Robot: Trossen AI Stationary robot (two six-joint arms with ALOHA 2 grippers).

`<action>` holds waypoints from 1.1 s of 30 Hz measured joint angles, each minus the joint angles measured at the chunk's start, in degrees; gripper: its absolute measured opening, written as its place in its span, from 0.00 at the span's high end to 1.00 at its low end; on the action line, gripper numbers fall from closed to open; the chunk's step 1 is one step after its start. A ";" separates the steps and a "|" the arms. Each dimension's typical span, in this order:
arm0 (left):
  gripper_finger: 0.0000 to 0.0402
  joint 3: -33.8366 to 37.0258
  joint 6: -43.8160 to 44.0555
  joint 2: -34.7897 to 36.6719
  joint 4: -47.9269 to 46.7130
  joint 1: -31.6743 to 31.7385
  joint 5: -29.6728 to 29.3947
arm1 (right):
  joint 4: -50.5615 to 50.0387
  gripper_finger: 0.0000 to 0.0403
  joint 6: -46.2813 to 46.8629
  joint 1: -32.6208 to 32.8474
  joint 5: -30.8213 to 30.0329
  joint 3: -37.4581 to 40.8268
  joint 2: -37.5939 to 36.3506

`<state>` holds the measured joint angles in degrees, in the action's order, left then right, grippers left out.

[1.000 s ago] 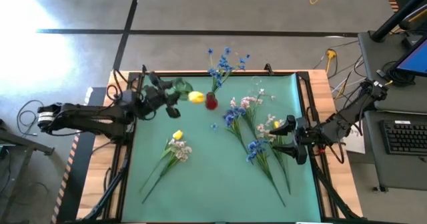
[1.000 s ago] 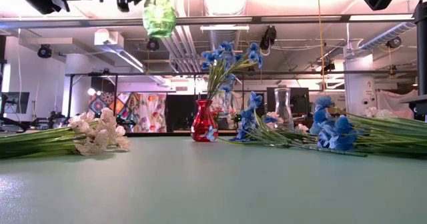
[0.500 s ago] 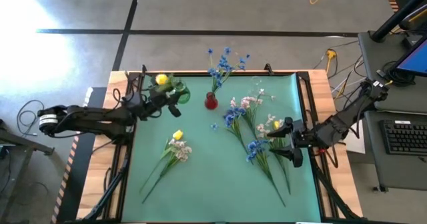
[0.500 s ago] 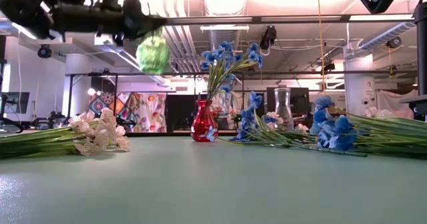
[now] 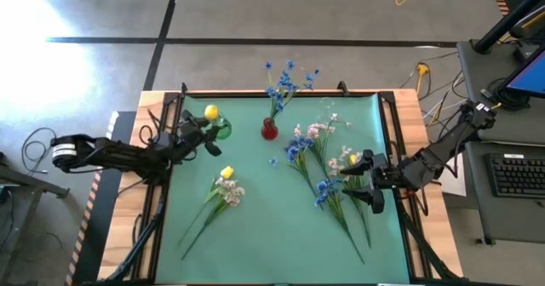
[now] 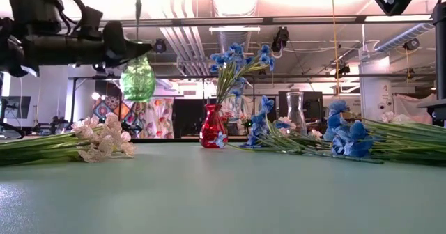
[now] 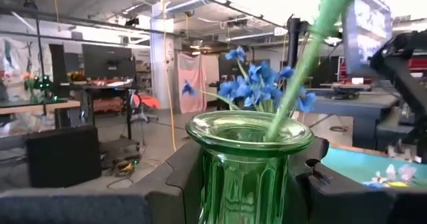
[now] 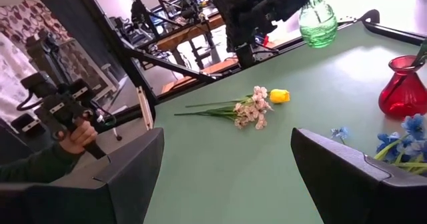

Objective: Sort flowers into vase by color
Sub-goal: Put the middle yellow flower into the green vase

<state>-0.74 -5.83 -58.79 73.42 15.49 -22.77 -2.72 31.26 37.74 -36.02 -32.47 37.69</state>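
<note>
Holding a yellow flower (image 5: pixel 210 111) upright, stem down inside the green vase (image 5: pixel 221 130) at upper left of the high frame. Gripped there by the left gripper (image 5: pixel 201 135), fingers pinched on the vase's sides, lifted clear of the table (image 5: pixel 272 226), presumably for setting down. Red vase (image 5: pixel 269 131) with blue flowers (image 5: pixel 285 77) at centre top. Waiting at right, right gripper (image 5: pixel 368 186), fingers spread above loose stems.
</note>
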 joint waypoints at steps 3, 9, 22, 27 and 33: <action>0.71 -0.96 0.05 -2.08 -1.29 0.06 -0.28 | 0.04 0.21 0.01 -0.01 -0.07 0.01 -0.02; 0.71 -2.88 0.71 -7.93 -1.18 0.11 -0.25 | 0.04 0.21 -0.03 -0.02 -0.13 0.02 0.11; 0.71 -4.25 -0.23 -27.66 16.13 0.98 -4.65 | 0.24 0.21 -0.48 -0.01 -0.14 0.02 0.79; 0.71 -4.27 0.81 -31.35 16.36 1.15 -6.91 | 0.23 0.21 -0.48 -0.01 -0.12 0.02 0.74; 0.71 -4.27 2.14 -34.19 16.53 2.66 -8.70 | 0.39 0.21 -1.22 -0.02 -0.13 0.02 0.74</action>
<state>-5.02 -3.69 -92.98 89.95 18.15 -31.48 -2.33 30.04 37.71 -36.15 -32.45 38.44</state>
